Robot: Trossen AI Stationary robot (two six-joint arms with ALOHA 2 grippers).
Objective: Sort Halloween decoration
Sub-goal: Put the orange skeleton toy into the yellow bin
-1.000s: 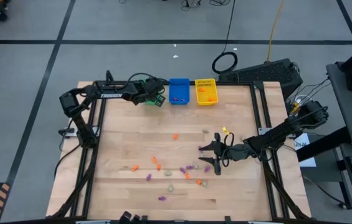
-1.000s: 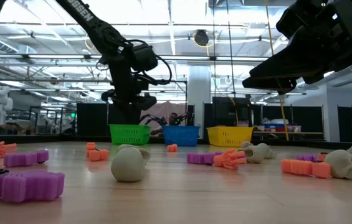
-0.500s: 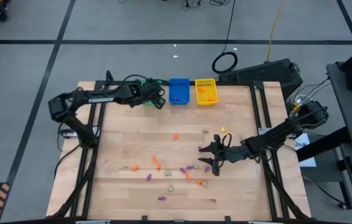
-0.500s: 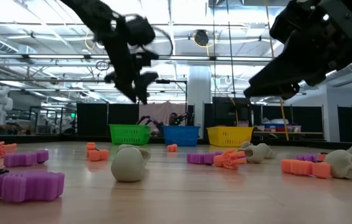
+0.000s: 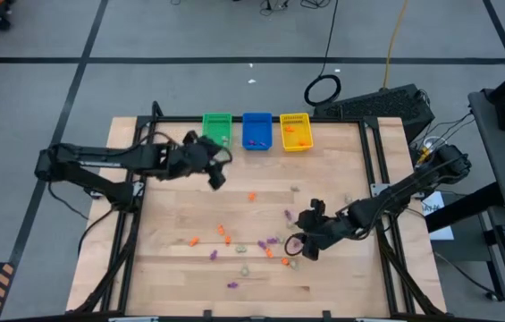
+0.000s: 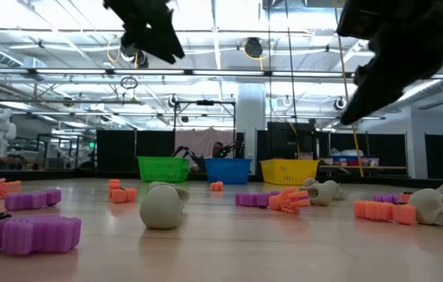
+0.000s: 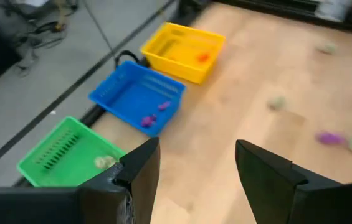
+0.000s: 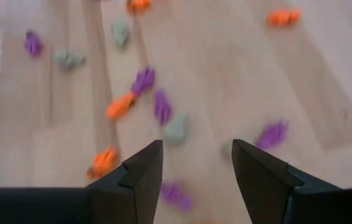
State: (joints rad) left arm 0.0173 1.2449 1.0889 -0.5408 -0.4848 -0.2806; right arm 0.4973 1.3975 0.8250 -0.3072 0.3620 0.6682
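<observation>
Spanning the wooden table point(image 5: 172, 268): left gripper point(image 5: 217, 173), fingers spread and empty, near the green bin point(image 5: 217, 127), blue bin point(image 5: 256, 131) and yellow bin point(image 5: 295, 131); right gripper point(image 5: 298, 246), fingers spread and empty, above the Halloween decoration point(image 5: 254, 245) scattered mid-table, a few in bins.

No legible text, no labels, no brand names, no numbers, no signs on arms, bins, table or background room in any current view
</observation>
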